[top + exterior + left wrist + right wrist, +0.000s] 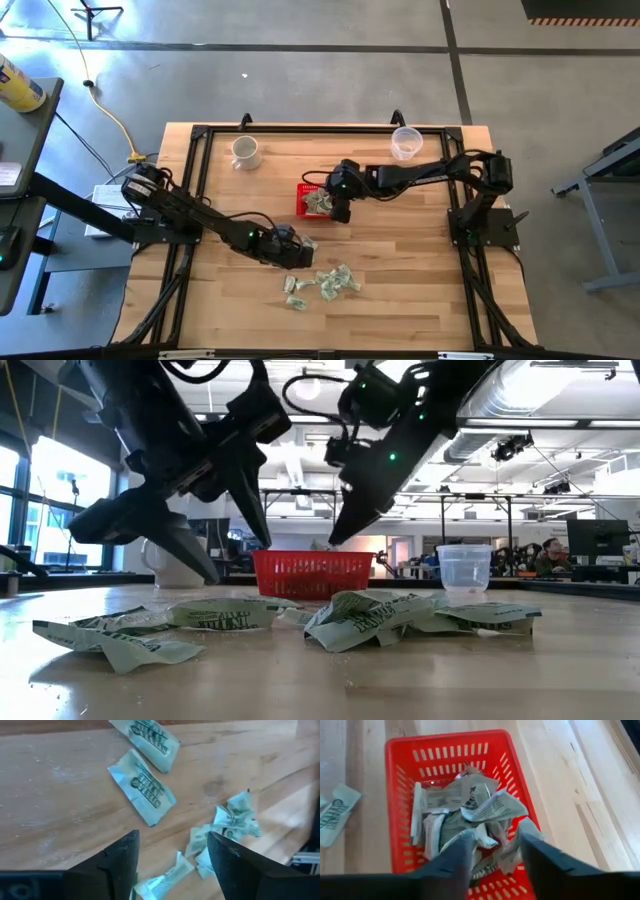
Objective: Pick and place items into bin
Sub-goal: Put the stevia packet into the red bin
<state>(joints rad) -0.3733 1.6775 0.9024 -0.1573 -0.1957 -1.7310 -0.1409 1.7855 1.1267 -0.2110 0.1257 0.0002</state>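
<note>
Several pale green-and-white wrappers (337,281) lie loose on the wooden table near its front edge. My left gripper (298,252) hovers over them, slanting down, open. In the left wrist view one crumpled wrapper (162,882) lies on the table below the gap between its fingers (175,865); two flat wrappers (142,787) lie farther off. The red basket (304,190) stands mid-table and holds a heap of wrappers (470,805). My right gripper (495,852) hangs open just above the basket's near end, with nothing between its fingers.
A white mug (245,152) stands at the back left and a clear plastic cup (405,143) at the back right. One wrapper (332,815) lies on the table beside the basket. Black frame rails run along the table's edges.
</note>
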